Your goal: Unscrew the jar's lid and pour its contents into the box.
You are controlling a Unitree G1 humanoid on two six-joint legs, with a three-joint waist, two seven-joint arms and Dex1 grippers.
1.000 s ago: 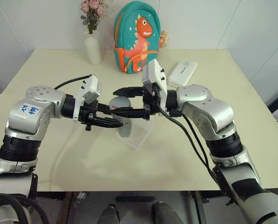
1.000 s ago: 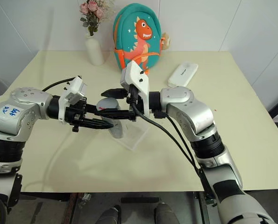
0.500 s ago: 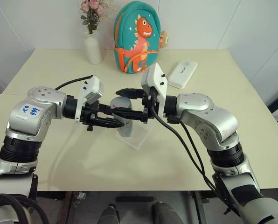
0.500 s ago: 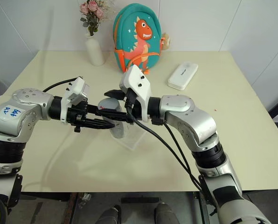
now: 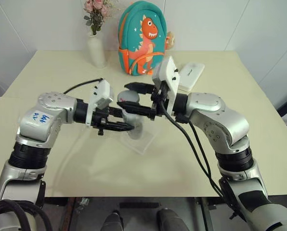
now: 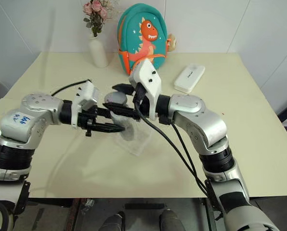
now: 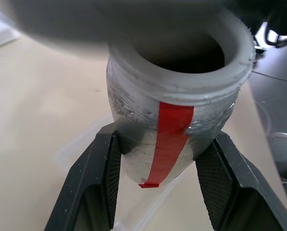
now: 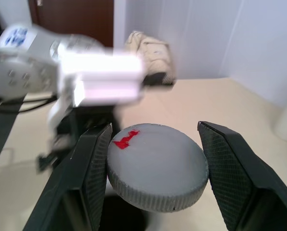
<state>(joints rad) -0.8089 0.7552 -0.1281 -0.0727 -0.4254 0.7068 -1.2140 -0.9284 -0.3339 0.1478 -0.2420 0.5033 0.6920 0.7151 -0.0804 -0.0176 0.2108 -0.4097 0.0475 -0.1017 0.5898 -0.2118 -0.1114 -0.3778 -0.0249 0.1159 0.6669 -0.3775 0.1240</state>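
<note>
My left gripper [image 7: 158, 187] clamps the open jar [image 7: 170, 115] above the clear box [image 5: 139, 139]; my right gripper [image 8: 153, 159] grips the lid [image 8: 155, 171], just above the jar's mouth

A cream-coloured table [image 5: 47, 159] carries three bystanders along its far edge — a white vase [image 5: 96, 49] holding pink flowers [image 5: 94, 10], a teal dinosaur backpack [image 5: 141, 38] just beside it, and a white oblong case [image 5: 188, 75] lying flat, nearer the right side.
</note>
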